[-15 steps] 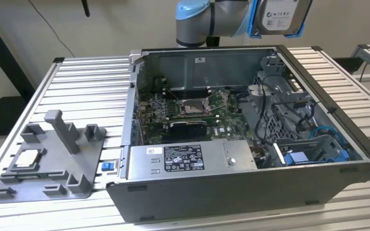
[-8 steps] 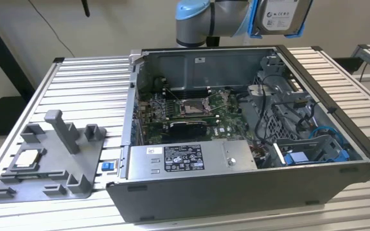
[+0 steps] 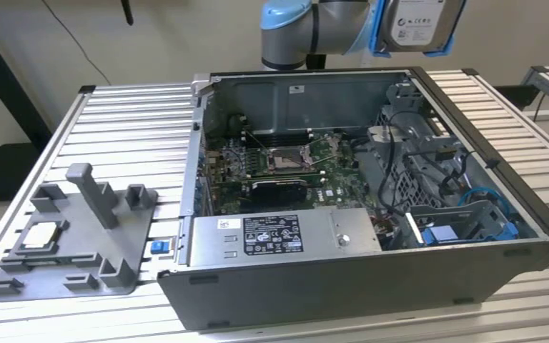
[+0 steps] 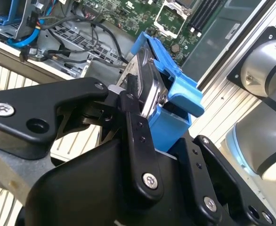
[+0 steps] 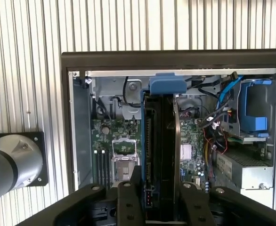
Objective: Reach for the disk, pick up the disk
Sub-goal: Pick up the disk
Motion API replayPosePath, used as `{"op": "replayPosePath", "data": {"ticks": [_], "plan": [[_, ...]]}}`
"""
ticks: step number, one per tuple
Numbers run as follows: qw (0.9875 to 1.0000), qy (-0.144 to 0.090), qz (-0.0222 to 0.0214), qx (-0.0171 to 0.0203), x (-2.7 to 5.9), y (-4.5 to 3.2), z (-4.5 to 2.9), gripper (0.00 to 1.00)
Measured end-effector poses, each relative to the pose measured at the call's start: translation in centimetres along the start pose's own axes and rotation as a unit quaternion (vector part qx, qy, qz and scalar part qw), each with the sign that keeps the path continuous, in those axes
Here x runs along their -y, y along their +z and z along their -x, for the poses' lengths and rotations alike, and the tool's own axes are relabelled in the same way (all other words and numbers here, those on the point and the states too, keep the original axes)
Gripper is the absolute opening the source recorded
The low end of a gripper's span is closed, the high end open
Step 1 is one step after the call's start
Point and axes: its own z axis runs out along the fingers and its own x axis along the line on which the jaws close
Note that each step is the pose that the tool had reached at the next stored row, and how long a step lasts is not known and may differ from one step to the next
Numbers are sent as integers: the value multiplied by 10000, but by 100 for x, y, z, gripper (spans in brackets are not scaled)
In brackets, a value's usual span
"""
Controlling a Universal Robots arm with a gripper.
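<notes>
The disk [image 3: 416, 21], a silver drive with a white label in a bright blue bracket [image 4: 175, 89], hangs in the air above the back right corner of the open computer case, at the top of the exterior view beside the arm's wrist [image 3: 303, 28]. In both wrist views my gripper [image 5: 159, 197] is shut on it. The black fingers [image 4: 131, 108] press on both flat faces of the disk [image 4: 145, 87]. In the first wrist view the disk [image 5: 161, 141] stands edge-on over the motherboard, its blue bracket end farthest from the gripper.
The open grey computer case [image 3: 351, 286] lies on a slatted aluminium table [image 3: 131, 121]. Inside are a motherboard [image 3: 284, 157], a long grey box with a sticker [image 3: 274, 239], cables and a blue drive bay [image 3: 465, 229]. A grey fixture [image 3: 74, 236] holding a small square chip [image 3: 41, 236] sits at the exterior view's left.
</notes>
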Motion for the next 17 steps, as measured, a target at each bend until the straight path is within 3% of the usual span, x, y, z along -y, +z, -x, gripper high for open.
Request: {"op": "replayPosePath", "data": {"ticks": [8,17], "plan": [[10000,2,-1,-1,-32,7,96,0],[10000,74,-4,-1,-42,21,271,0]]}}
